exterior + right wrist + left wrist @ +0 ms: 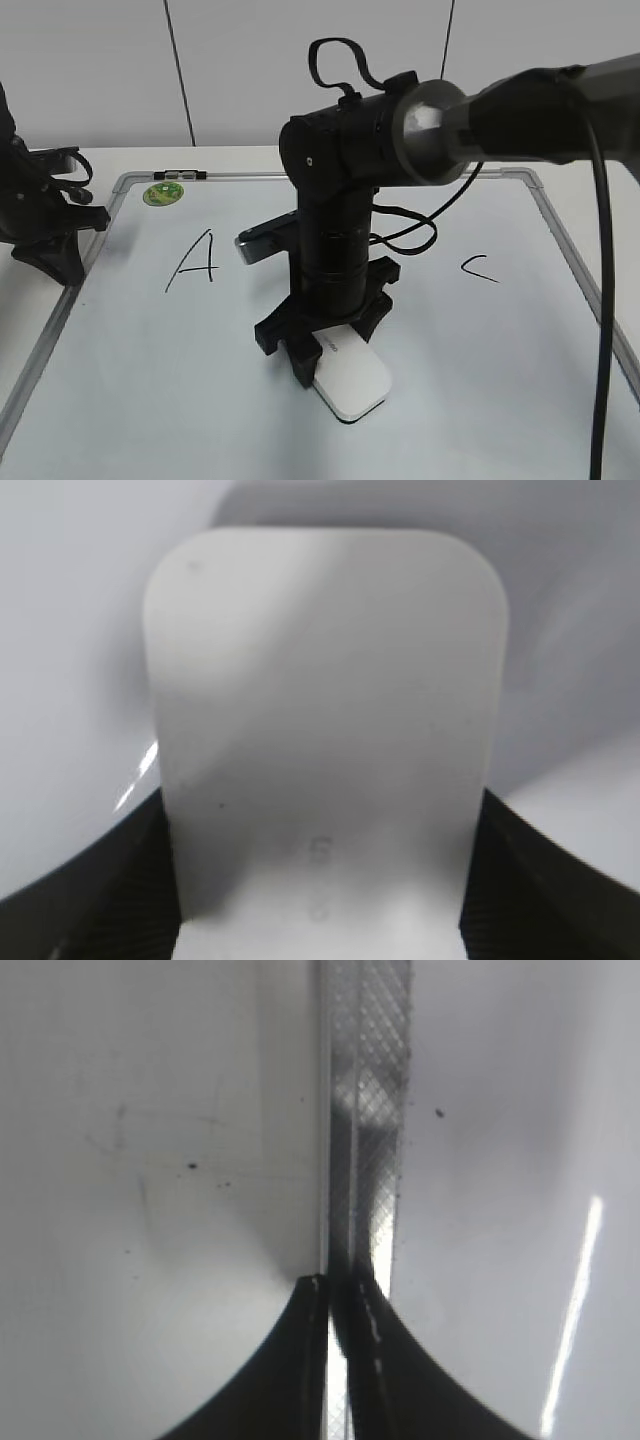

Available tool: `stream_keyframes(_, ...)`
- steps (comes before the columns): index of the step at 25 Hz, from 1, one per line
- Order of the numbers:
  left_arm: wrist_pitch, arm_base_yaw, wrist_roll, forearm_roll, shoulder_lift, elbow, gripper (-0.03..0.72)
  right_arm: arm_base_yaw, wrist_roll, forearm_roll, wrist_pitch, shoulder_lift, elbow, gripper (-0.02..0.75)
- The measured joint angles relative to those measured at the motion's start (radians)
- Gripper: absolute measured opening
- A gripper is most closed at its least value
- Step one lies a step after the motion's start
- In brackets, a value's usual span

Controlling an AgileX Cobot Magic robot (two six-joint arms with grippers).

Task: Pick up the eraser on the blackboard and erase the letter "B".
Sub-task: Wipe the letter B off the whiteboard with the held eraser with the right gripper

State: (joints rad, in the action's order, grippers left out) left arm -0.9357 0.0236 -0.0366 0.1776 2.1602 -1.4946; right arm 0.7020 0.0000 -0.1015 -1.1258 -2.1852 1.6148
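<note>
The white eraser (352,383) lies flat on the blackboard (180,380), near its front middle. My right gripper (335,345) reaches down from the right and is shut on the eraser's far end. In the right wrist view the eraser (320,680) fills the frame between the two black fingers of the right gripper (320,815). The letter "B" does not show; my right arm covers the board's middle. My left gripper (55,255) is shut and empty at the board's left edge, and the left wrist view shows its tips (335,1285) over the grey frame (370,1110).
A black "A" (195,262) is drawn left of the arm and a small "C" (478,268) to its right. A green sticker (162,193) sits at the far left corner. The right arm's cable (600,300) hangs over the board's right side.
</note>
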Motion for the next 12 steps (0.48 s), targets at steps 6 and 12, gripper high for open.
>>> stream_keyframes(6,0.0,0.0,0.0,0.0,0.0,0.0,0.02,0.018,0.013,-0.006,0.004,0.0,0.0,0.521)
stream_keyframes(12,0.0,0.0,0.0,-0.003,0.0,0.0,0.02,0.026,0.053,0.02,0.008,0.0,0.0,0.521)
